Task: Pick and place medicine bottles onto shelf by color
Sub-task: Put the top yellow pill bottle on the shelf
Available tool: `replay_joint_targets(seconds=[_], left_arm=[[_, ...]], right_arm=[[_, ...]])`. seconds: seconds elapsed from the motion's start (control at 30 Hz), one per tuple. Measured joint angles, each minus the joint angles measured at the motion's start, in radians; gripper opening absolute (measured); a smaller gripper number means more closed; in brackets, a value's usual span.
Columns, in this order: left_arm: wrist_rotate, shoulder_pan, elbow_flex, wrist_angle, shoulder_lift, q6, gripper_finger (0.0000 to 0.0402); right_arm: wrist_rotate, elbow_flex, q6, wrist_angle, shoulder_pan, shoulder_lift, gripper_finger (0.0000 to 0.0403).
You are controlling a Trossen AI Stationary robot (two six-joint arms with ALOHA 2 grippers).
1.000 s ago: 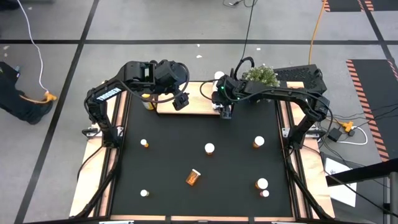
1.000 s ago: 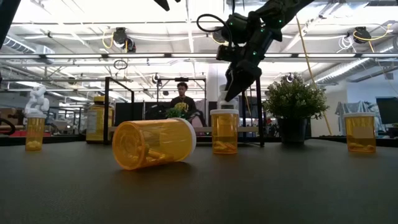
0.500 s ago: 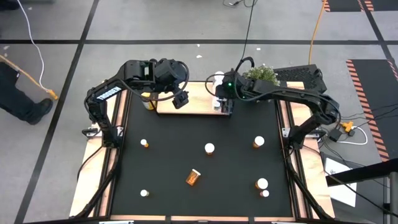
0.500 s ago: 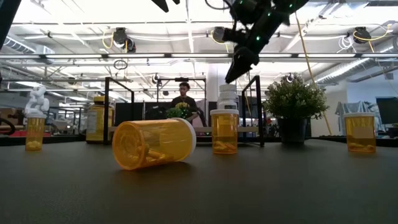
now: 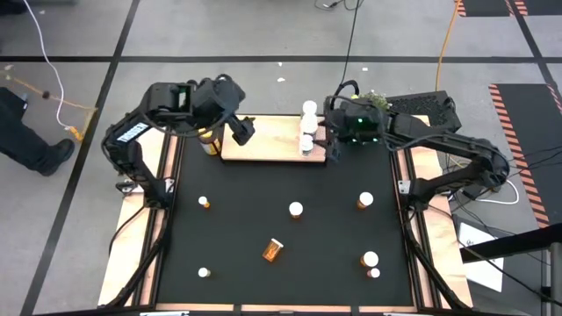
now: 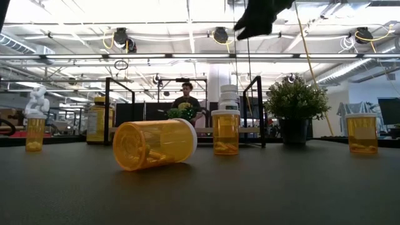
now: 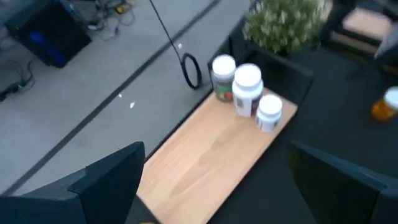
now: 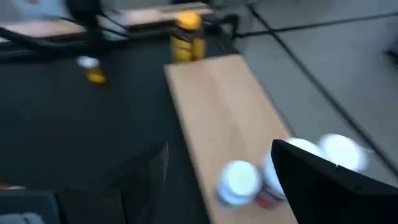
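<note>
high: shelf (image 5: 263, 140) at the far edge of the tabletop (image 5: 237, 237), three white bottles (image 5: 308, 123) clustered at its right end. right gripper (image 5: 333, 151) just off that end, jaws released, empty. left gripper (image 5: 241, 132) over the shelf's left end, jaws wide, empty. yellow-lidded jar (image 5: 209, 142) beside it
low: tipped amber bottle (image 6: 154, 144) lying in front, other amber bottles upright
left wrist: three white bottles on the board's far end
right wrist: jaws apart, nothing between

An amber bottle (image 6: 154, 145) lies tipped on the mat (image 6: 250, 187); others stand upright before the shelf (image 6: 187, 130).
</note>
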Motion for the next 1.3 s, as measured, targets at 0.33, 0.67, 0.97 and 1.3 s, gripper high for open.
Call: replay_joint_targets(seconds=[0.33,0.67,0.97,1.3], left_arm=[[-0.067,-0.207,-0.2,0.211,0.006,-0.138,0.039],[-0.093,-0.297,-0.413,0.134,0.002,-0.575,0.039],[-0.084,-0.208,-0.421,-0.084,-0.067,-0.74,0.0325],[0.013,0.259,-0.493,-0.069,-0.212,-0.383,0.0281]], right_arm=[[-0.202,0.001,0.214,-0.31,0.1,-0.032,0.0239],[-0.036,-0.13,0.536,-0.356,0.403,-0.222,0.0193],[0.088,-0.389,0.821,-0.104,0.64,-0.391,0.0186],[0.25,-0.547,0.968,0.186,0.705,-0.316,0.0186]])
